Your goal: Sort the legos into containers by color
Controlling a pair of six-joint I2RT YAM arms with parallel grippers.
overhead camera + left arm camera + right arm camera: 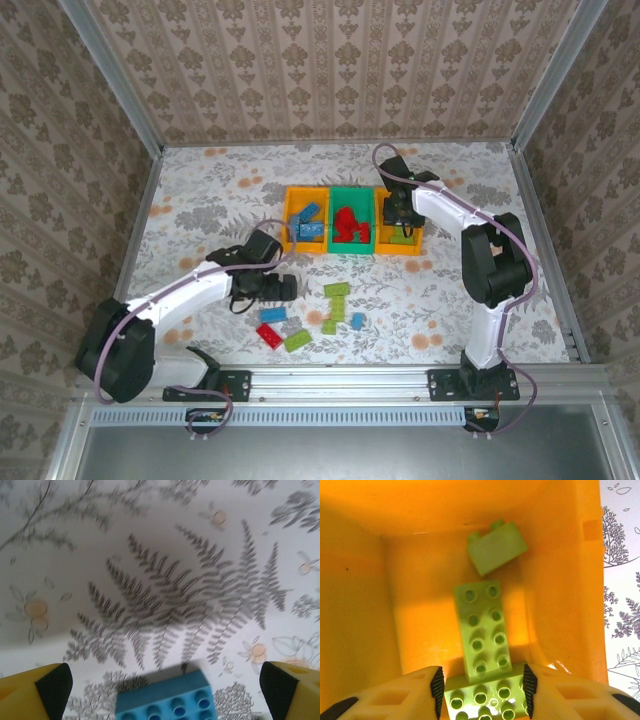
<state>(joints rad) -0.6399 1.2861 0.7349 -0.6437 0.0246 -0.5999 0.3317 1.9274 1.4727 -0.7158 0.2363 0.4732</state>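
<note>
Well, the left claw (165, 682), jaws wide apart, hangs over a studded blue brick (165, 701) at six o'clock on the table (150, 530): centre it before closing. Rightward, the right claw (482, 685) flanks a light-green brick (485, 700) low inside the orange bin (360, 605); gripping or not, I cannot tell.

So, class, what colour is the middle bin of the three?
The middle bin is green, flanked by two orange-yellow ones; the top view shows it best.

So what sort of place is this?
Probably a robot test cell rather than a home: wallpapered panels set in metal framing, with a left arm and right arm bolted to a rail.
</note>
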